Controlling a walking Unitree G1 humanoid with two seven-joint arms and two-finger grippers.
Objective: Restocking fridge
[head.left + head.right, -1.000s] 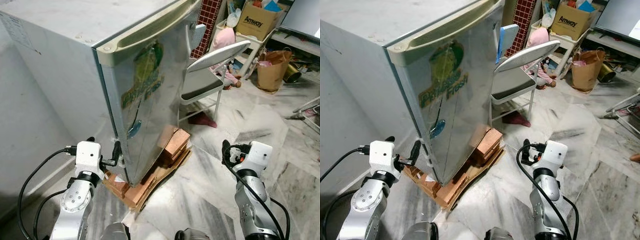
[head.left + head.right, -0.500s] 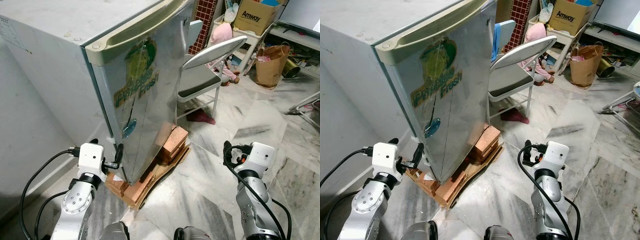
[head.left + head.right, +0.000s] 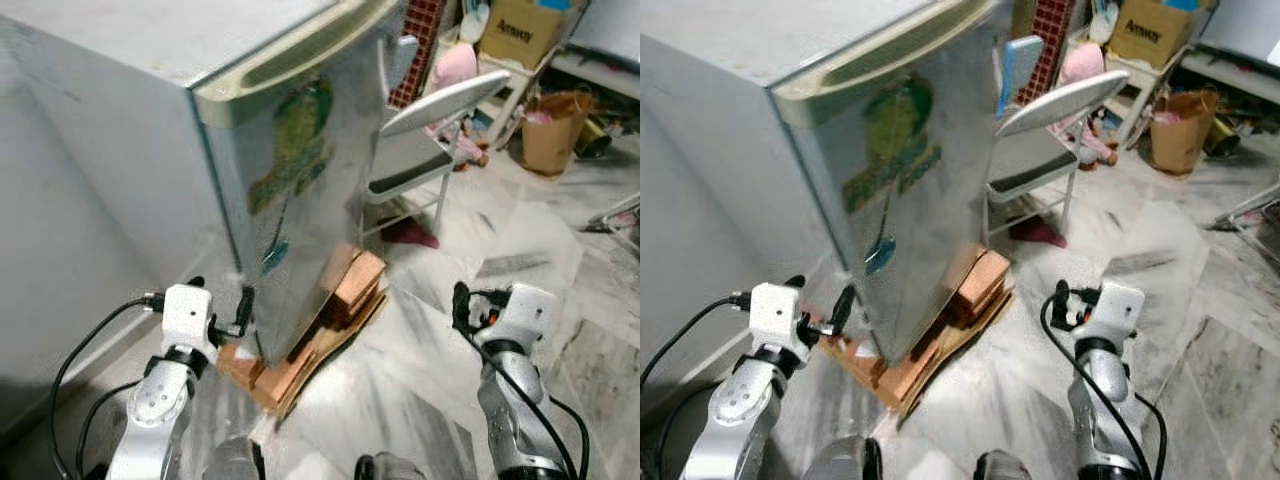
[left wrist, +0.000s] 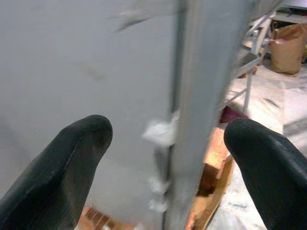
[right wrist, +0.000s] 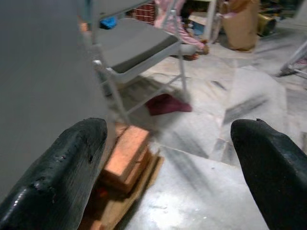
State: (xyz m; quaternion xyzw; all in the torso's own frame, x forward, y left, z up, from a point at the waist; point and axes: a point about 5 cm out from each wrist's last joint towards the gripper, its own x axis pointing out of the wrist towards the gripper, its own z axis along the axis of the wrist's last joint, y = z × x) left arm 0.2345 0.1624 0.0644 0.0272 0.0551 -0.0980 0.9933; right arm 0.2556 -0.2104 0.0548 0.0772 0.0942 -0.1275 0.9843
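fridge (image 3: 150, 120): a silver single-door cabinet, shut, standing straight ahead of the robot with one front corner turned toward it; everything below is placed from this cabinet.
fridge door (image 3: 300, 190): the face carrying the green sticker, running away from that near corner toward the robot's right; its long axis is upright, and the pale handle strip lies along its top edge.
door seam (image 4: 184, 120): the vertical edge at the near corner where door meets cabinet side; by my reading, opening turns on this line.
folding chair (image 3: 425, 140): just beyond the door's far edge, close enough that a swinging door might meet it.
brick and cardboard stack (image 3: 320, 330): under the fridge's base, propping it off the marble floor.
left gripper (image 3: 243, 312): low at the near corner, just beside the seam's foot; its wrist view shows the two black fingers (image 4: 62, 167) spread wide with the seam between them, gripping nothing.
right gripper (image 3: 1065, 303): well apart from the door, out over the floor on the chair side; fingers spread and empty.
nearer arm: the left, by a clear margin.
likely next move: keeping the left gripper low near the seam's foot.
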